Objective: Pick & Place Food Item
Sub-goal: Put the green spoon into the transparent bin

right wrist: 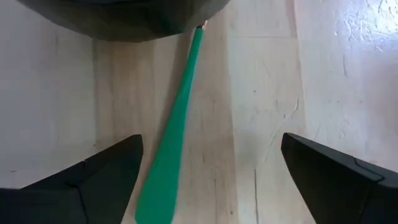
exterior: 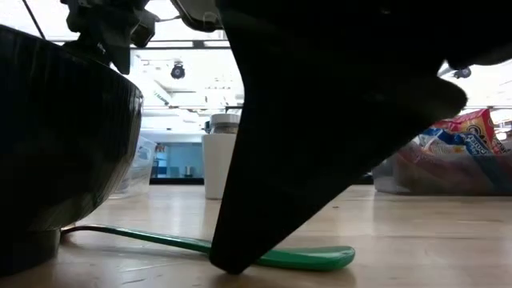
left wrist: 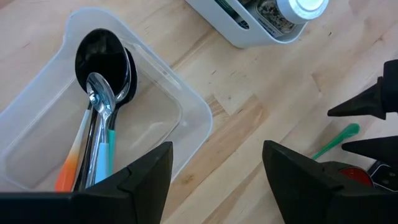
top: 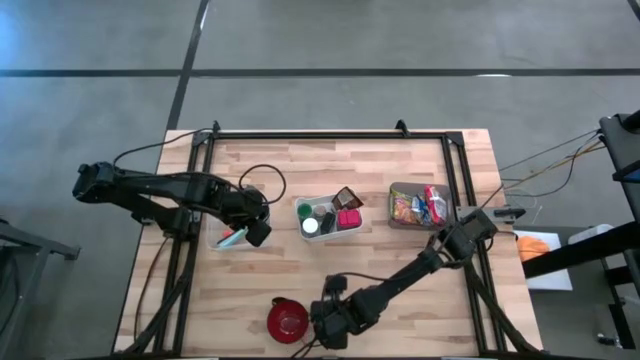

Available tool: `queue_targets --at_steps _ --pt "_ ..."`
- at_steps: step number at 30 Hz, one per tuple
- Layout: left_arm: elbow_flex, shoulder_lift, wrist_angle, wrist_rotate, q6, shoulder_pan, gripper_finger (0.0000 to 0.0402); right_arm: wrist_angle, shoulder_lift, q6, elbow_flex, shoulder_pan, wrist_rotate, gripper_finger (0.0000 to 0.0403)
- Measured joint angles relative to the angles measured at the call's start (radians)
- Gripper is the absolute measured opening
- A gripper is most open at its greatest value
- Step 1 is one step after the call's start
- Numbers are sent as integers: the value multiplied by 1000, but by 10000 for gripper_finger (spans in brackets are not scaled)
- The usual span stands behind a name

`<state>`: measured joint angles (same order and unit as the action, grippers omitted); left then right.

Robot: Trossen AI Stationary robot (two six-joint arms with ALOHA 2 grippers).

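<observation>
A green spoon [right wrist: 171,143] lies flat on the table, its thin end reaching to the red bowl [top: 288,320] near the front edge. My right gripper [right wrist: 211,180] is open and low over the spoon's broad end [exterior: 320,258], one finger on each side. My left gripper [left wrist: 217,168] hangs open above the rim of a clear tub [left wrist: 186,106] at the table's left. It touches nothing. Several spoons [left wrist: 102,106] lie in that tub. Snack packets [top: 418,205] fill a bin at the right. My right gripper comes from above, slanting down, its fingers across the green spoon. One fingertip [exterior: 232,262] reaches the tabletop right beside the spoon. Whether it touches the spoon I cannot tell.
A white bin [top: 330,217] with jars and small packs stands at the table's middle. The bowl [exterior: 56,136] stands close beside my right gripper. Bare wood lies between the bins and the front edge.
</observation>
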<state>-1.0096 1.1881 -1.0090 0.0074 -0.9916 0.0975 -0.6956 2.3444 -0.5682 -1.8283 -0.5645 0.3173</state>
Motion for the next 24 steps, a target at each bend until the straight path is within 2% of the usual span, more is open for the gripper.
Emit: queue_targets --at_steps 15,19,24 --pt "0 0 1 4 -1 4 250 -28 11 -8 -2 9 0 173" --pt "0 0 1 11 -4 11 250 -27 11 -9 11 18 -27 131" --pt "0 0 1 12 -4 23 250 -19 7 -74 45 49 -123 76"
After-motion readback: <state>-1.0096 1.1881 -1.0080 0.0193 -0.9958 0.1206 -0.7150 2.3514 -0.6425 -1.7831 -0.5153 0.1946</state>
